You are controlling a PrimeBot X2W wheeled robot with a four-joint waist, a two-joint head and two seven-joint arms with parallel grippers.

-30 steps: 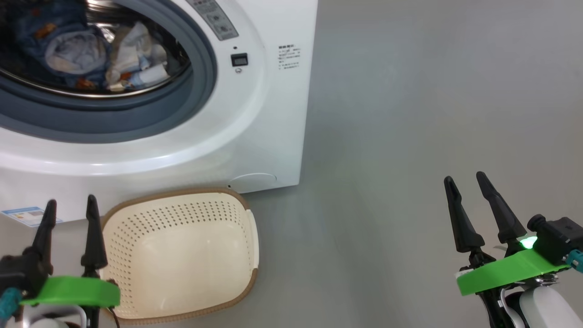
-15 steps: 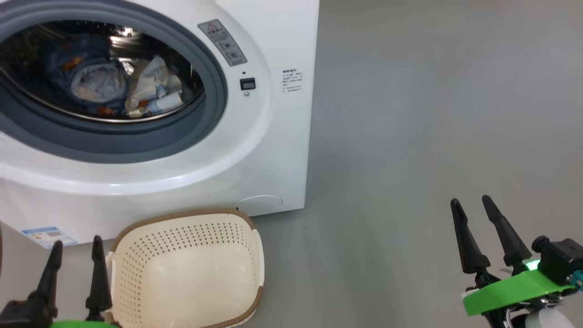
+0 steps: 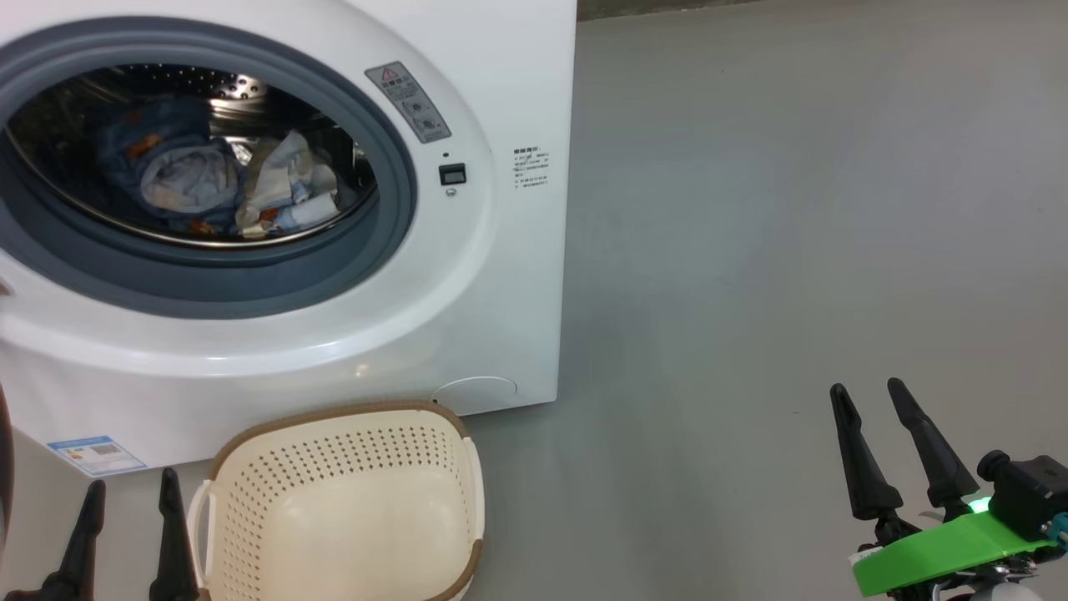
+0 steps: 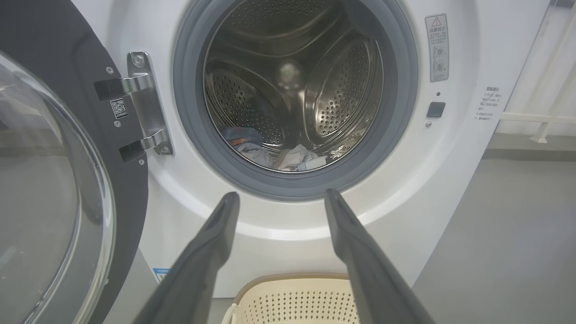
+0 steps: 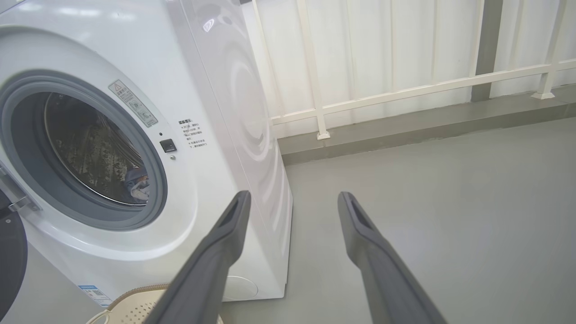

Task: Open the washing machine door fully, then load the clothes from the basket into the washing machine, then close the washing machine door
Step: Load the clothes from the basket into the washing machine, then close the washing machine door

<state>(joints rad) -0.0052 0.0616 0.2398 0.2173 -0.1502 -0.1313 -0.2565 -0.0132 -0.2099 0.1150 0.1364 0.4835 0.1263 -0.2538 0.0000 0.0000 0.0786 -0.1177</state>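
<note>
**Door stood open to the left, nearest the left arm**

Nearest the robot, the left gripper [image 3: 133, 482] hung low at the left with its two dark fingers spread and nothing between them. The right gripper [image 3: 866, 388] was likewise spread and empty, well apart over bare grey floor. Just beside the left gripper sat the basket [image 3: 334, 412], empty, close against the foot of the washing machine [image 3: 501, 292].

The washing machine door [image 4: 49, 180] had been swung out on its hinge [image 4: 144, 103] at the left side of the opening. In the left wrist view it lay left of that gripper's fingers, with its glass bowl turned toward them. The left arm was clearly the nearer one, so closing looked like its job: a push on the door's free edge, sweeping rightward toward the opening.

Farther in, the clothes [image 3: 217, 179] lay heaped at the bottom of the steel drum [image 4: 292, 90], behind the grey gasket and clear of the door's seat as far as could be seen.

Against the earlier frames, the whole head view had shifted: the machine sat lower and more of the opening showed, which was the camera's move. Both grippers kept the same spread; basket and clothes lay as before.
</note>
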